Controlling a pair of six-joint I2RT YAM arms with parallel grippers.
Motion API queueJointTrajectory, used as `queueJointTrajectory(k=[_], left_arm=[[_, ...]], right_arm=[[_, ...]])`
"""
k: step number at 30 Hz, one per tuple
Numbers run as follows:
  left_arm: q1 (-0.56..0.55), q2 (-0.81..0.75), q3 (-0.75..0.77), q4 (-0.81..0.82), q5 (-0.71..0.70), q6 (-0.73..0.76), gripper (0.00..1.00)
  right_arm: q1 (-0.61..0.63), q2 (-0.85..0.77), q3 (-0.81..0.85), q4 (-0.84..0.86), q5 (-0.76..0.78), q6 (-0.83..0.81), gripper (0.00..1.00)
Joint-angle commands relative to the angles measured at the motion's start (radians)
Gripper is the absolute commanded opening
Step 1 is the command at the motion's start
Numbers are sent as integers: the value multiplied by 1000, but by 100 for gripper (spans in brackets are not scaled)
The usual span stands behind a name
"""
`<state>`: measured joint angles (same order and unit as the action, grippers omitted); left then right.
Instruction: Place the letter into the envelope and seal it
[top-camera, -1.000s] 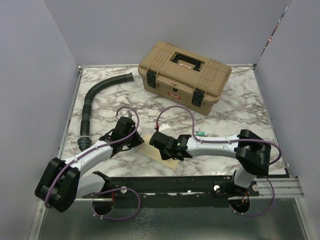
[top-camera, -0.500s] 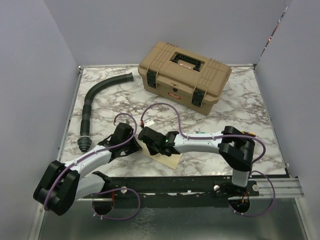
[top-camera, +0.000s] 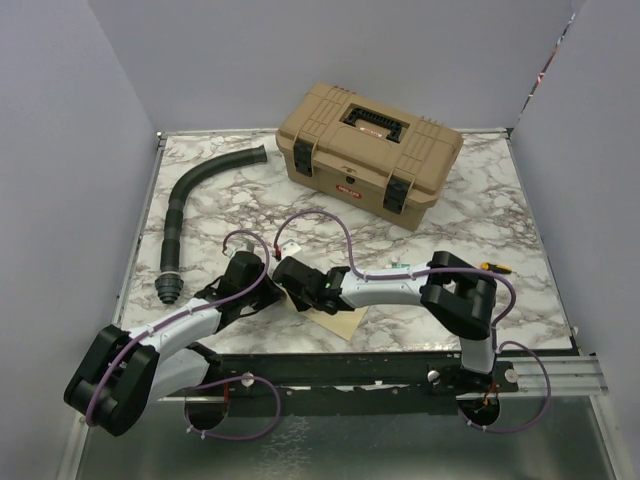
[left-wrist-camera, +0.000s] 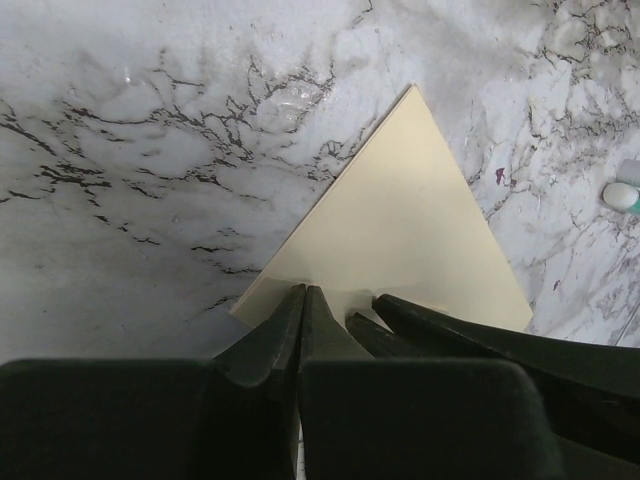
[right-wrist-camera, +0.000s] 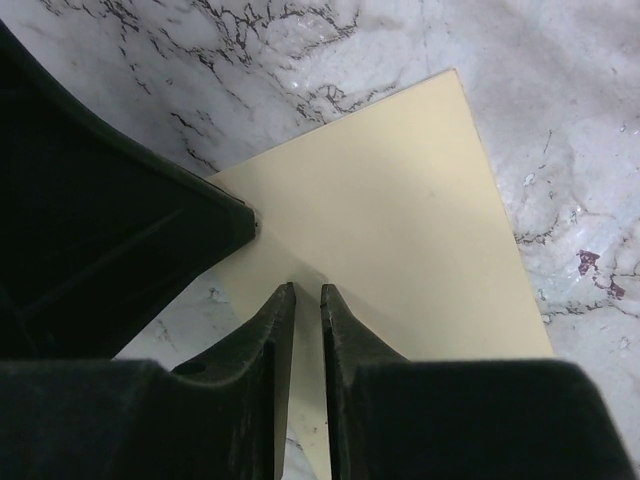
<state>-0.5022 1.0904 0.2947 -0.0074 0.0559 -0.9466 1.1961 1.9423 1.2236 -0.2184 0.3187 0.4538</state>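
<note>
Marble table holds the yellow envelope flat near its front edge; the left gripper, shut tight, touches the paper's edge, likely to stop it sliding. The right gripper sits over it, open a crack, holding nothing. The letter is hidden, maybe inside.

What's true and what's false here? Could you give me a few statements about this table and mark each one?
1. The tan toolbox has its lid closed. True.
2. The black hose lies on top of the toolbox. False: it lies on the table, to the left of the toolbox and apart from it.
3. The left gripper and the right gripper are both at the envelope. True.
4. The left gripper is wide open. False: its fingertips are pressed together.
</note>
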Motion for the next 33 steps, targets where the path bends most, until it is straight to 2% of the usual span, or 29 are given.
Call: queueJointTrajectory(k=[1,7,18,25,33], left_arm=[[3,24,-25,-63,-76,7,0],[5,27,-19,-68,-84,11,0],[12,52,-12,-69,-85,21,0],[15,69,-3,-70,-90,29,0],[19,73,-2,-70,-87,34,0]], right_arm=[[3,30,-62,-3,1,24,20],[3,1,-177,-2,-52,73,20],[3,-74,-301,-63,5,70,20],[3,-108,-346,-91,31,63,18],[2,-91,-362,-156,-6,169,18]])
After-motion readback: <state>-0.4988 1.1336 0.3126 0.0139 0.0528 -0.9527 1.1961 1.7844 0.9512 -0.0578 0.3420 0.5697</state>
